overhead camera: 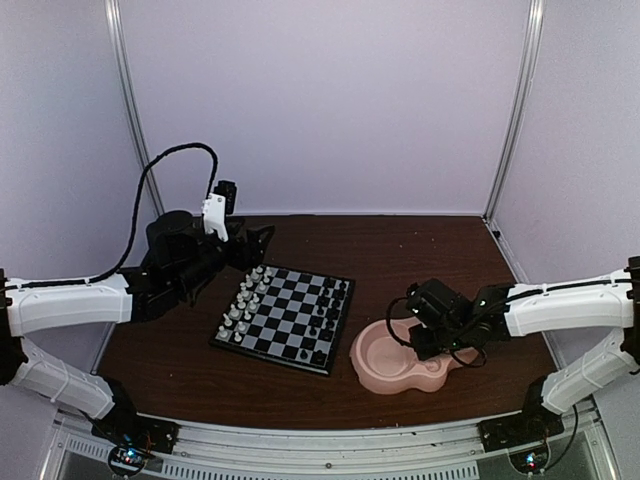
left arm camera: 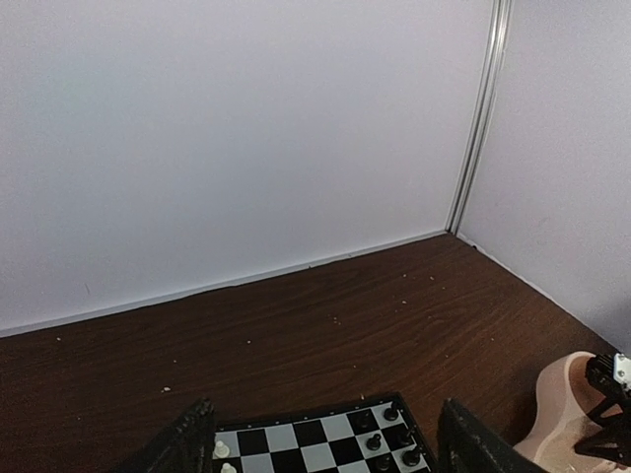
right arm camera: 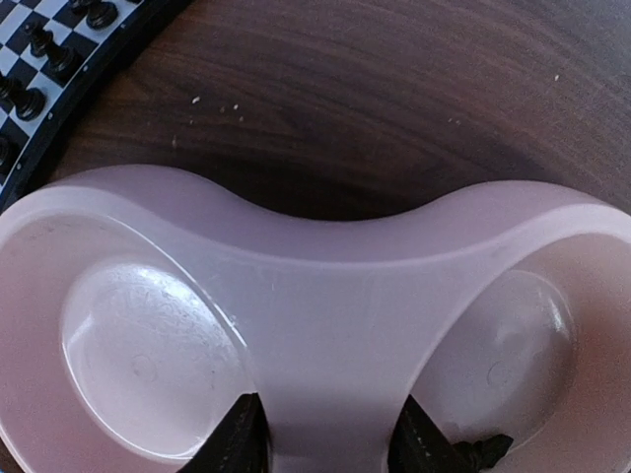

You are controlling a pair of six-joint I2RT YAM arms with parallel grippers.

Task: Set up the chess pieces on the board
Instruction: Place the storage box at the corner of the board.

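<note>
Dish (right arm camera: 325,276) of 2 bowls, right claw (right arm camera: 325,445) astride middle

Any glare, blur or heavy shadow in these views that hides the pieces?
Top external: soft focus, chess pieces barely resolved on the board. Left wrist: even light, no glare. Right wrist: pale sheen inside the pink dish, dark shadow on the table behind it.

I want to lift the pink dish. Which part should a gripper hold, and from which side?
I would take the pink dish by the ridge between its two bowls, from above. The ridge is narrow enough to pinch, with a hollow on each side; the outer wall curves widely. The right gripper straddles that ridge.
</note>
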